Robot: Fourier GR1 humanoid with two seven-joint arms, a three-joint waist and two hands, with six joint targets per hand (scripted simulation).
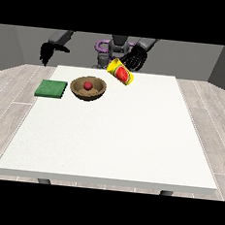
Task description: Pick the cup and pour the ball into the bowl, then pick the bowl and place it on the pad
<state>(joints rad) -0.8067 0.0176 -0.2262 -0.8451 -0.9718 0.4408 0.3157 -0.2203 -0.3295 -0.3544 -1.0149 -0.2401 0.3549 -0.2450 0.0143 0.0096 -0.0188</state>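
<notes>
Pouring step all but done, by the look of it: yellow cup (pixel 120 73) tipped over on its side, red picture on its outside turned toward the camera, held aloft in the hand at the view's right (pixel 136 58) with dark fingers curled about its upper end, just beyond the brown bowl (pixel 88 88) and a little to its right. Red ball (pixel 88 86) already lying in the bowl's hollow (so nothing left in the cup, as far as can be judged). Next in order, probably: cup set down upright somewhere on the white surface (pixel 131 136) away from the bowl, then bowl gripped by its rim and carried to the green pad (pixel 51 88), lying flat just beside the bowl on its left. Hand at the view's left (pixel 46 53) hanging off the far corner, holding nothing, fingers drooping loosely downward, well placed for the bowl. Nothing between bowl and pad; only the raised cup near the bowl's far rim.
</notes>
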